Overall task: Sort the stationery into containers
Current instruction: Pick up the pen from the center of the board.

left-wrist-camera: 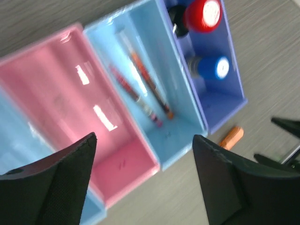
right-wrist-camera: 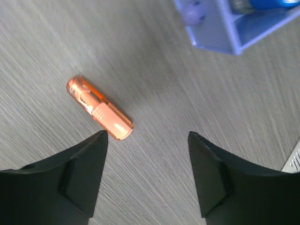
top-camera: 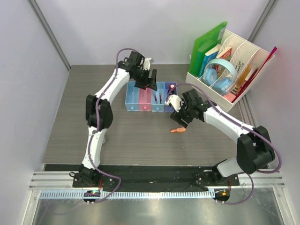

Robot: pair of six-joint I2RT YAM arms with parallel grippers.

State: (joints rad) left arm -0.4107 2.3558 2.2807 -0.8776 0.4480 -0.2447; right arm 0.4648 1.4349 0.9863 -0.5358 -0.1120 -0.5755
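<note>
Now — both jaws wide, empty | translucent orange cylinder (right-wrist-camera: 99,114) on woodgrain table (right-wrist-camera: 187,93) | glossy plastic trays (left-wrist-camera: 61,93)

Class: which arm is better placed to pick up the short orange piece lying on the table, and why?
Right. The open right tool hovers just over the short translucent orange plastic piece on the grey table; the left tool is over the joined plastic trays.
</note>
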